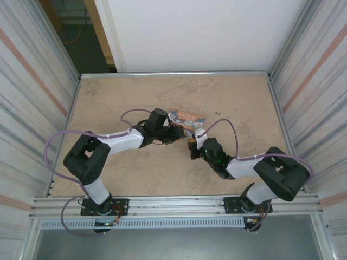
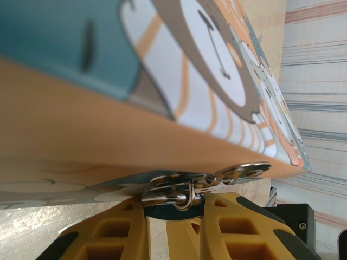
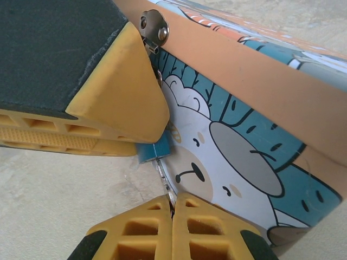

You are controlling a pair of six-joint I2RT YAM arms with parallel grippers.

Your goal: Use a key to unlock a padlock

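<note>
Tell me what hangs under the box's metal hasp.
The padlock: its silvery shackle hooks through the hasp, and a sliver of blue body shows between the left fingers, while the keyhole end sticks out past them.

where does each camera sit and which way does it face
Top external: above and behind the bases, looking down on the table; both arms show, left pincer and right pincer at the box.
Left wrist: on the left arm, facing the box's side; its fingers flank the padlock.
Right wrist: on the right arm, facing the box's picture; its fingers pinch the key.
Shared: both wrists see box and padlock.
</note>
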